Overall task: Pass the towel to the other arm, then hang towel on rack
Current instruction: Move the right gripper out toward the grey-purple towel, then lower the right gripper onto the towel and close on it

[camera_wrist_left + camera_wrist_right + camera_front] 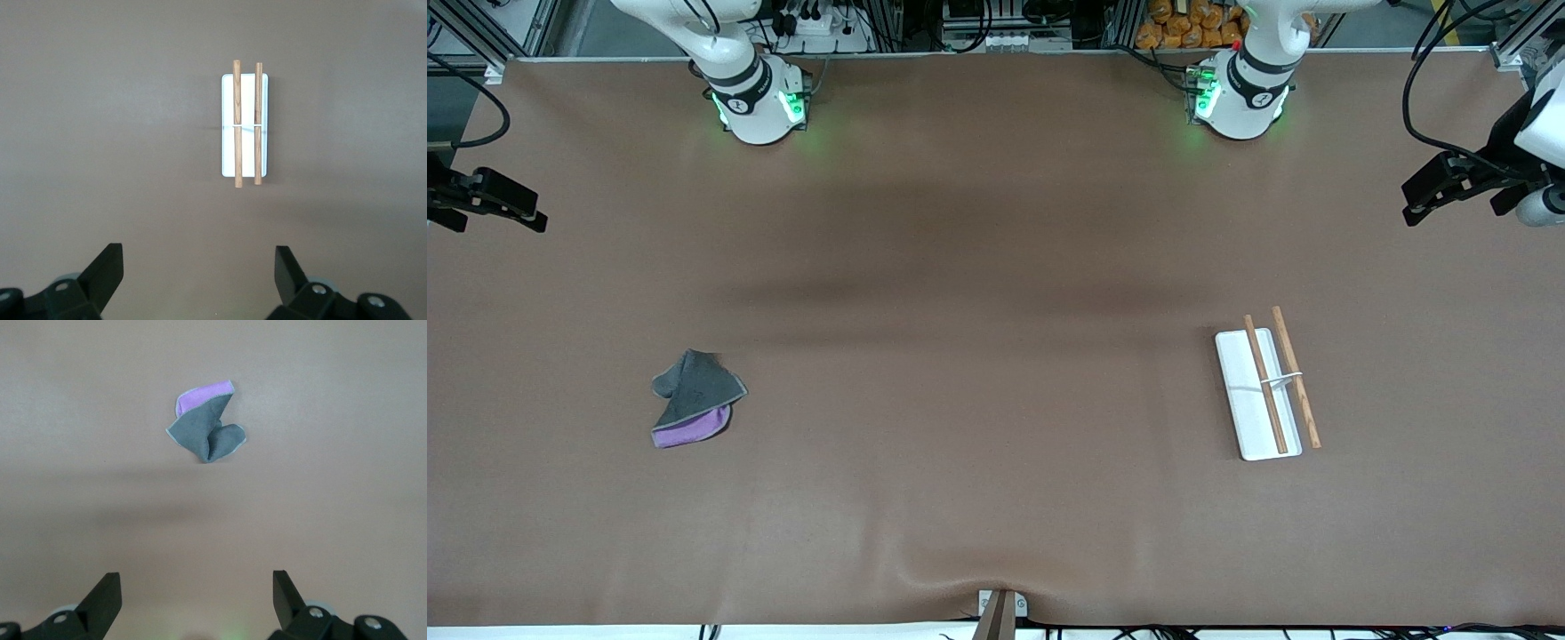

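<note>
The towel [694, 396] lies crumpled on the brown table toward the right arm's end, dark grey face up with a purple edge showing. It also shows in the right wrist view [203, 427]. The rack [1267, 391], a white base with two brown rods and a thin white crosspiece, lies toward the left arm's end. It also shows in the left wrist view [245, 123]. My right gripper [197, 590] is open and empty, high over bare table short of the towel. My left gripper [198, 267] is open and empty, high over bare table short of the rack. Both grippers show in the front view.
The bases of two other robot arms stand at the table's back edge. My black grippers reach in at both table ends [489, 200] [1458, 182]. A small bracket [1000, 613] sits at the front edge.
</note>
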You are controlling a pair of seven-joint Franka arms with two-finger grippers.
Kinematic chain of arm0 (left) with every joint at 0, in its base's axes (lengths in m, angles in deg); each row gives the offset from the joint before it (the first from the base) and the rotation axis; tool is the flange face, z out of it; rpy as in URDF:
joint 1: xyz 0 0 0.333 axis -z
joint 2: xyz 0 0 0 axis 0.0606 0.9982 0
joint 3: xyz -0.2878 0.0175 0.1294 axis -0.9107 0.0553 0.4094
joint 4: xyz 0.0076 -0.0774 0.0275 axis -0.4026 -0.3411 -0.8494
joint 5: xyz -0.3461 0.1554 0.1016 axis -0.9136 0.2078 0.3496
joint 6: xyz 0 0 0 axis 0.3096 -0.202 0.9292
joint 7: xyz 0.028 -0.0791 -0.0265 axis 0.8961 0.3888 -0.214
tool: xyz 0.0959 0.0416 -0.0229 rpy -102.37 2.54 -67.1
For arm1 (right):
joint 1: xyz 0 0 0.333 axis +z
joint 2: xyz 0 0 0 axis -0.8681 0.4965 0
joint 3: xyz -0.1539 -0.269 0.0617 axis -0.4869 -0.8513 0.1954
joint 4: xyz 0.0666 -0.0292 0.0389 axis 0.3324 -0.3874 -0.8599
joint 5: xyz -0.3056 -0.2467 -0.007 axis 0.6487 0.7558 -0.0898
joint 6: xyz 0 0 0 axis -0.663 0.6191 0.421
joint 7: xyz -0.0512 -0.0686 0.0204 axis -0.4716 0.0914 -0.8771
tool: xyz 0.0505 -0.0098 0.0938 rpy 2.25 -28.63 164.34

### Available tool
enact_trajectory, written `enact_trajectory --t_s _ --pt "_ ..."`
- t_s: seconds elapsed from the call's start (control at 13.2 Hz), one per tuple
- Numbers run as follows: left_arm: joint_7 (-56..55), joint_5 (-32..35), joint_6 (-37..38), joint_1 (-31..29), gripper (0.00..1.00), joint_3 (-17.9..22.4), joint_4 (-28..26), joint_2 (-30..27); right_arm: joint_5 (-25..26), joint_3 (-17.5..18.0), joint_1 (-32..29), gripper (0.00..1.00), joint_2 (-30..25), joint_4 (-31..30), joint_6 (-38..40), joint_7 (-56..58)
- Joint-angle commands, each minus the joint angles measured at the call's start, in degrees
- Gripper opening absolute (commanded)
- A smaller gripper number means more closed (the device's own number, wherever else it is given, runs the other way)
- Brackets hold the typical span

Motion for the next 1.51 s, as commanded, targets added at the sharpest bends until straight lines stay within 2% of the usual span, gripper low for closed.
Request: enact_trajectory --t_s 0.0,0.38,0.68,1.44 --pt "1.0 -1.6 0.3 -0.1 1.0 0.1 -1.6 -1.6 0.0 0.5 -0.9 1.0 -0.4 -0.5 -0.1 0.4" --pt "1.0 -2.1 -2.9 -0.1 1.0 0.1 -4.4 -1.7 0.0 0.5 -1.5 1.0 1.0 -0.7 -0.2 0.4" --pt "0.9 -2.1 -9.3 0.1 1.0 0.1 -6.8 -1.0 0.0 0.5 -2.5 1.0 5.4 -0.7 -0.9 0.4" --pt "0.0 -2.5 -12.4 3.2 1.0 0.7 -6.8 1.9 0.3 0.5 -2.8 1.0 21.3 -0.2 -17.0 0.9"
